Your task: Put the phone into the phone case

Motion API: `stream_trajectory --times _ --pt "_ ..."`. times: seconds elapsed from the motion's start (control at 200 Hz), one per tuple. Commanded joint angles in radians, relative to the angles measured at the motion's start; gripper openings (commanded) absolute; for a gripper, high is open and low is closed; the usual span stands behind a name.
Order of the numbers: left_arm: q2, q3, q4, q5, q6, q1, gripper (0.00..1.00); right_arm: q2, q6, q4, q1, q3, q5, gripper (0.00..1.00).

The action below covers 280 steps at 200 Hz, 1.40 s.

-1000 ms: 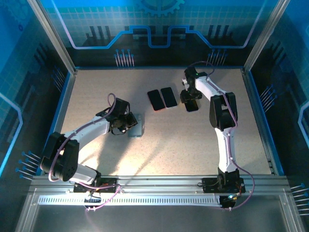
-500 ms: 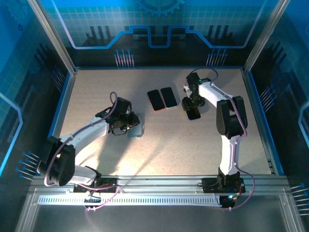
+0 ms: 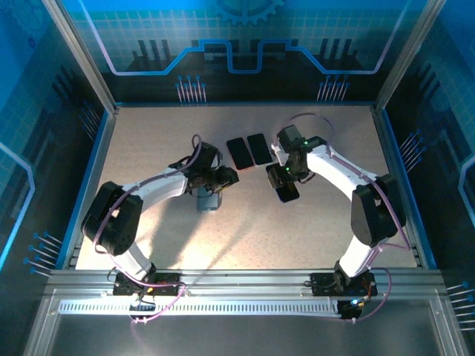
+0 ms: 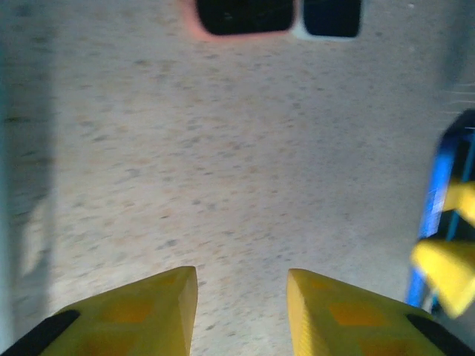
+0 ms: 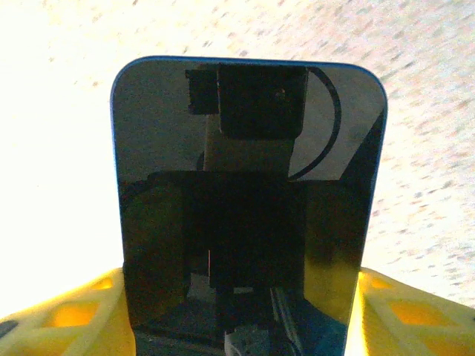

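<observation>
Right tool (image 3: 286, 178) has the blue-edged phone (image 5: 249, 185) pinched by its long sides between the yellow fingers, dark screen up to the wrist camera, out at mid-tabletop (image 3: 148, 141). Left tool (image 4: 241, 300) hangs with its jaws partly apart, nothing but speckled surface between them, and the grey phone case (image 3: 210, 202) lies just beside it on the near side. A red-edged phone (image 3: 239, 153) and a white-edged phone (image 3: 260, 148) lie side by side farther back.

Left claw (image 4: 242, 285) wider now, farther right above the phone case (image 3: 209, 201); right claw (image 3: 286, 178) with phone (image 5: 249, 185) nearer centre.
</observation>
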<state>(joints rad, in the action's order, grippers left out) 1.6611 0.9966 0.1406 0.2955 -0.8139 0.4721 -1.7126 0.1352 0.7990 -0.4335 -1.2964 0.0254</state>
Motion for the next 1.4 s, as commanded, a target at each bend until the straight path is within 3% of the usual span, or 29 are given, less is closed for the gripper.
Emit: stream_trajectory --times 0.0,0.35,0.64,0.926,1.121,1.206,1.251,1.311,1.396 --pt "0.038 0.054 -0.103 0.084 -0.039 0.020 0.44 0.048 0.064 -0.034 -0.024 0.029 -0.069 0.57" --pt "0.219 0.186 -0.191 0.143 -0.101 0.086 0.47 0.030 0.082 -0.034 -0.084 0.028 -0.075 0.56" --pt "0.273 0.196 -0.245 0.178 -0.142 0.096 0.40 0.041 0.087 -0.025 -0.091 0.007 -0.081 0.57" --pt "0.275 0.171 -0.273 0.181 -0.159 0.104 0.20 0.039 0.099 -0.031 -0.089 -0.004 -0.110 0.56" --pt "0.274 0.163 -0.290 0.186 -0.174 0.104 0.00 0.043 0.105 -0.040 -0.086 0.001 -0.131 0.54" --pt "0.269 0.161 -0.294 0.183 -0.176 0.103 0.00 0.047 0.113 -0.051 -0.082 0.015 -0.144 0.54" --pt "0.263 0.158 -0.294 0.180 -0.176 0.104 0.00 0.050 0.122 -0.062 -0.078 0.029 -0.157 0.58" --pt "0.251 0.155 -0.288 0.169 -0.176 0.103 0.00 0.061 0.135 -0.078 -0.068 0.055 -0.186 0.76" --pt "0.217 0.146 -0.276 0.133 -0.177 0.100 0.00 0.112 0.164 -0.131 -0.042 0.120 -0.243 0.81"
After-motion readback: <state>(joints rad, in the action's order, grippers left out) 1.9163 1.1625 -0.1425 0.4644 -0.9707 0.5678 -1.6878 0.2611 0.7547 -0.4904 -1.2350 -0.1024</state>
